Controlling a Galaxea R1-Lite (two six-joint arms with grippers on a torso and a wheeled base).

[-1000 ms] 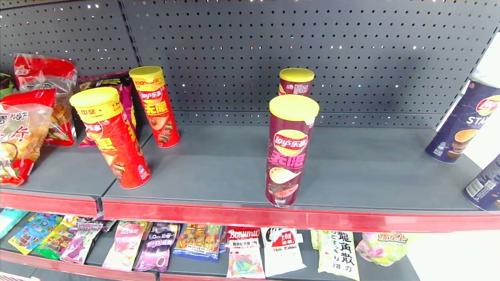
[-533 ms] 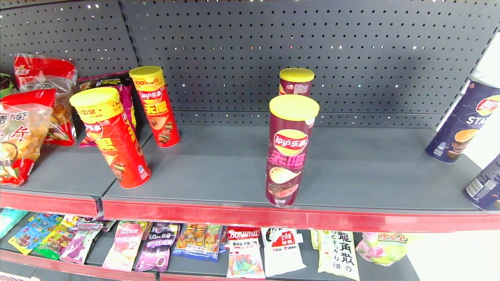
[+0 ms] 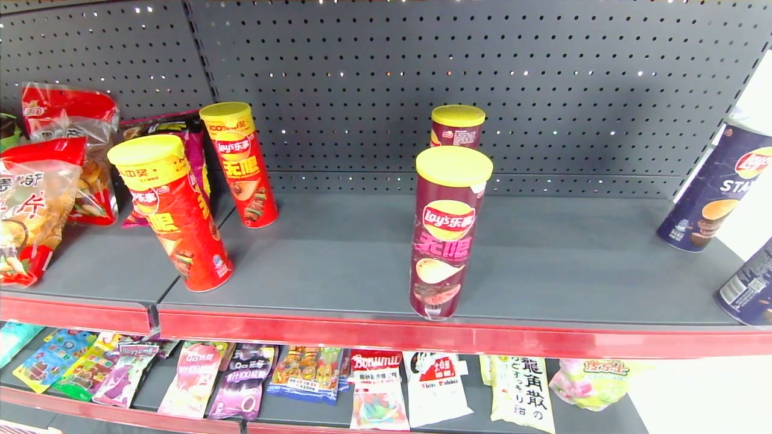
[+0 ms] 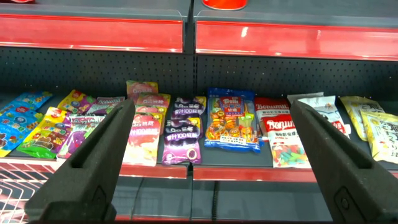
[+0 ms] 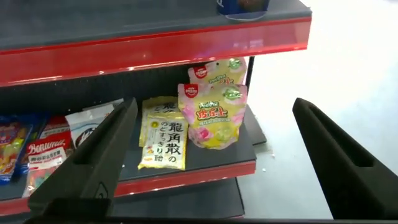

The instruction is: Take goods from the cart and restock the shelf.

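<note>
On the grey upper shelf (image 3: 338, 253) stand two red chip cans (image 3: 172, 214) (image 3: 240, 164) at the left and two maroon chip cans, one in front (image 3: 447, 232) and one behind it (image 3: 456, 125). My left gripper (image 4: 211, 109) is open with nothing in it, in front of the lower shelf's candy bags (image 4: 231, 121). My right gripper (image 5: 214, 106) is also open and holds nothing. It faces the lower shelf's right end, where a yellow pouch (image 5: 163, 132) and a pink-green pouch (image 5: 214, 112) lie.
Snack bags (image 3: 36, 199) crowd the upper shelf's left end, and blue chip cans (image 3: 715, 187) (image 3: 748, 289) stand at its right end. A red price rail (image 3: 422, 337) runs along the shelf front. Flat candy packets (image 3: 374, 386) cover the lower shelf. Bare white floor (image 5: 348, 106) lies beyond the shelf end.
</note>
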